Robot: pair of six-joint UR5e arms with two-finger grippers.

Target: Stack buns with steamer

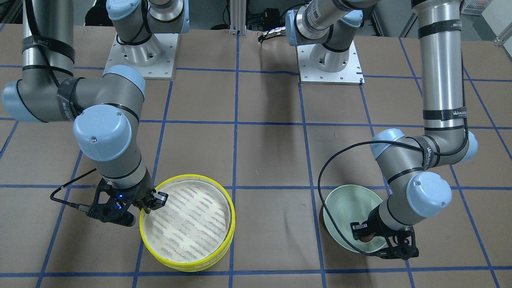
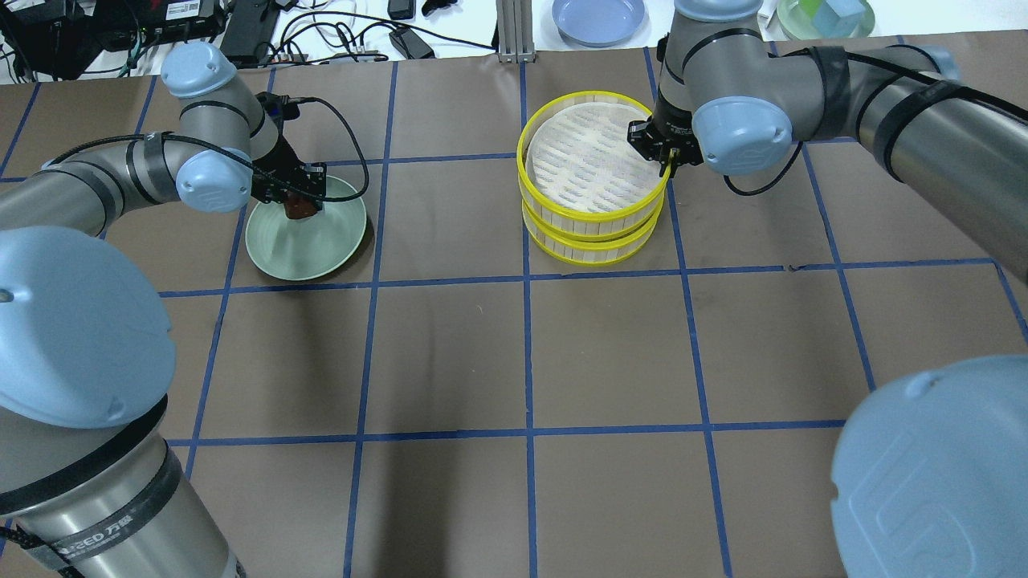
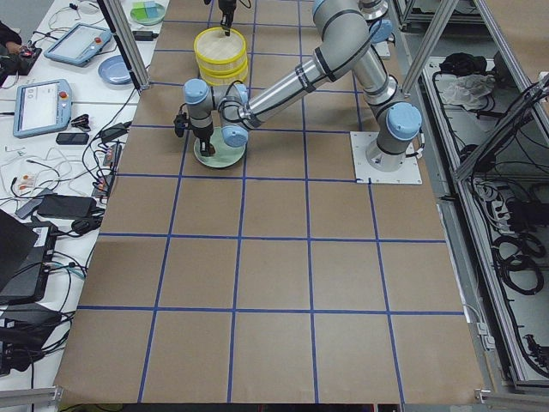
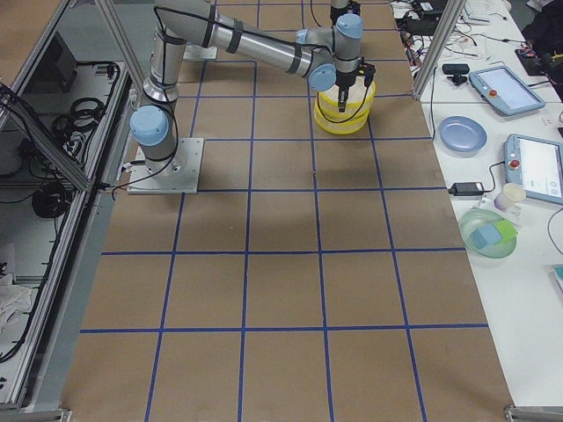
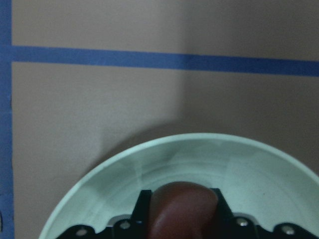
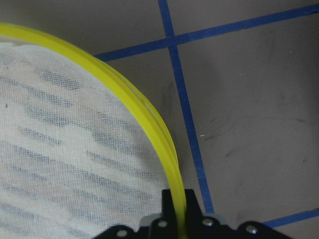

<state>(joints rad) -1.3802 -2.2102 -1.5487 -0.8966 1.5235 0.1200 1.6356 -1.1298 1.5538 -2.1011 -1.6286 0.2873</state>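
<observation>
The steamer's two yellow-rimmed tiers stand stacked, the upper tier (image 2: 590, 152) on the lower tier (image 2: 590, 247). The upper tier's white mesh floor (image 1: 188, 222) is bare. My right gripper (image 2: 666, 159) is shut on the upper tier's yellow rim (image 6: 149, 119), which runs between its fingers. My left gripper (image 2: 299, 202) is over the far part of the pale green plate (image 2: 309, 245) and closing on the dark reddish-brown bun (image 5: 183, 206). The bun also shows in the front view (image 1: 366, 238). The cream-white bun is in no view.
The two arm bases (image 1: 140, 56) (image 1: 330, 60) stand at the robot's side of the table. A black cable (image 1: 322, 188) loops from the left wrist beside the plate. A blue plate (image 2: 598, 18) and a green bowl (image 2: 827, 16) sit on the white bench beyond the table.
</observation>
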